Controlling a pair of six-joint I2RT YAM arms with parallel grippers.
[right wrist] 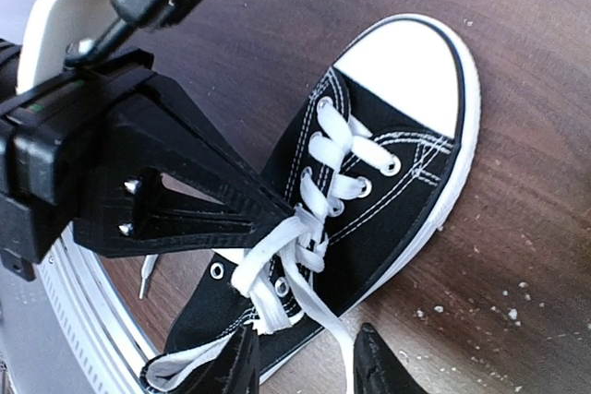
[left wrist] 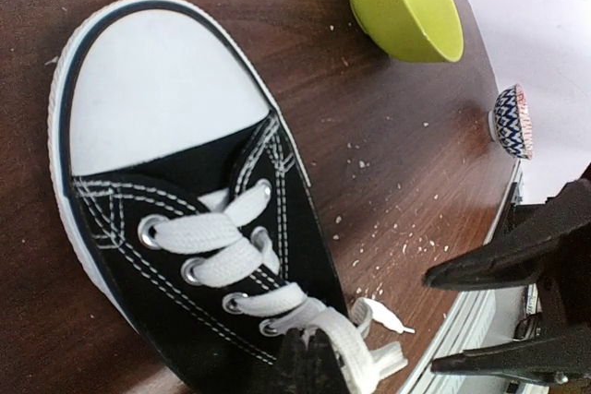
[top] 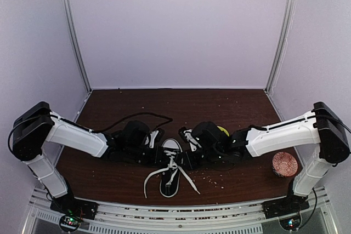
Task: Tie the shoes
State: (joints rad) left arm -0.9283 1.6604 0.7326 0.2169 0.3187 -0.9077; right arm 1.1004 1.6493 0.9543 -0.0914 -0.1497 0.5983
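Note:
The black sneaker with white toe cap lies at the table's near middle, toe pointing away; it also shows in the left wrist view and the right wrist view. Its white laces trail loose to both sides near the tongue. My left gripper is shut on a lace strand by the upper eyelets; the right wrist view shows its tips pinching the lace there. My right gripper is open at the shoe's right side, with one lace strand running between its fingers.
A yellow-green bowl sits beyond the shoe to the right, partly hidden behind my right arm in the top view. A small patterned bowl stands near the right front edge. Crumbs litter the wood table.

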